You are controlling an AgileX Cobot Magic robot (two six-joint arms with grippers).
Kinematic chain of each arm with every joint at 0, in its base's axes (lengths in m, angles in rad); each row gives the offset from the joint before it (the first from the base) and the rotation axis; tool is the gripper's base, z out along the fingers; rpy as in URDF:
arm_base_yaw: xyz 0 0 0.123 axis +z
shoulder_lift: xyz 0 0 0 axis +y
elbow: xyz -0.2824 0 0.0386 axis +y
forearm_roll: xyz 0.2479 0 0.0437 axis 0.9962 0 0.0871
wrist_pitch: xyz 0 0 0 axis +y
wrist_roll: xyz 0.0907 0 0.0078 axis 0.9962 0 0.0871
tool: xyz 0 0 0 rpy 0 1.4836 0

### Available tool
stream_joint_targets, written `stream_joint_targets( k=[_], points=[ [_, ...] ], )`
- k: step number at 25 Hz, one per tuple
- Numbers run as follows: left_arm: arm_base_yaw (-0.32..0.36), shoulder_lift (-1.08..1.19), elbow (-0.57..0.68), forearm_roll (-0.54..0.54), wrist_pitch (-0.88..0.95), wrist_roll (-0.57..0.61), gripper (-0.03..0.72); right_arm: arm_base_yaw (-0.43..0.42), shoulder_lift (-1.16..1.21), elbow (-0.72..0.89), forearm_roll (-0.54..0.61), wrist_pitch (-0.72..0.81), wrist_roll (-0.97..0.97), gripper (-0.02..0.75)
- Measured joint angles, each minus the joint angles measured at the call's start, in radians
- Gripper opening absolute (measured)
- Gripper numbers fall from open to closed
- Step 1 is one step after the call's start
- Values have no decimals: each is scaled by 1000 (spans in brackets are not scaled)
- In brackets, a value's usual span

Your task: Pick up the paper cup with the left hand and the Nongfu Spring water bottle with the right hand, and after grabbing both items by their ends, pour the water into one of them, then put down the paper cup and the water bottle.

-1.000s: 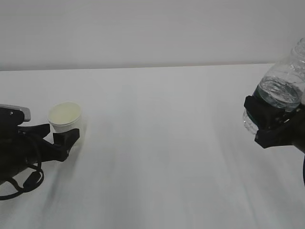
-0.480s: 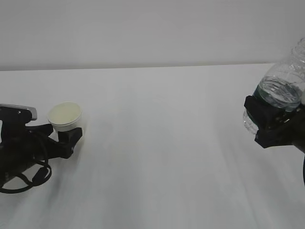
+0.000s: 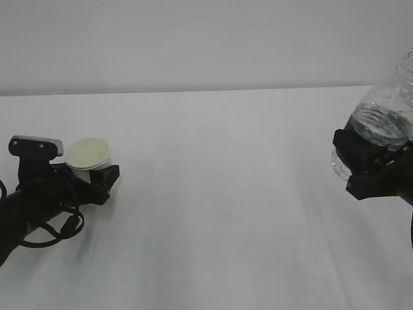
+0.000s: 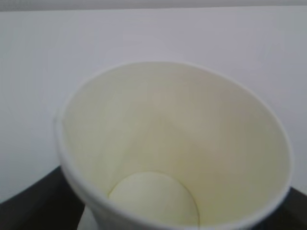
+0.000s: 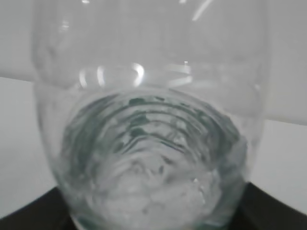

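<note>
The paper cup [image 3: 89, 154] stands upright on the white table [image 3: 226, 206] at the left, its cream inside showing. My left gripper [image 3: 91, 173] is open with the cup between its fingers. In the left wrist view the cup [image 4: 172, 139] fills the frame, a dark finger [image 4: 29, 203] stands apart from its wall, and I see nothing inside it. At the right edge my right gripper [image 3: 369, 165] is shut on the lower body of the Nongfu Spring water bottle [image 3: 382, 123] and holds it tilted above the table. Water [image 5: 144, 191] lies in the bottle [image 5: 148, 96].
The table runs back to a plain pale wall [image 3: 206, 39]. The bare tabletop stretches between the two grippers. My left arm's black cables [image 3: 45, 229] loop low over the table near the left edge.
My left gripper has slid forward and to the right until its fingers reach round the cup. The cup has barely shifted. The right gripper and the bottle have stayed still.
</note>
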Motion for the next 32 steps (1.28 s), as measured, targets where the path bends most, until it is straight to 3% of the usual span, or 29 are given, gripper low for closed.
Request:
stream_joint_targets(
  k=[16, 24, 32],
  points=[
    [0, 20, -34, -4, 0, 0, 620, 0, 0, 0, 11, 0, -10, 428],
    [0, 20, -35, 4, 0, 0, 526, 0, 0, 0, 13, 0, -22, 428],
    [0, 16, -35, 74, 0, 0, 515, 0, 0, 0, 14, 0, -22, 428]
  ],
)
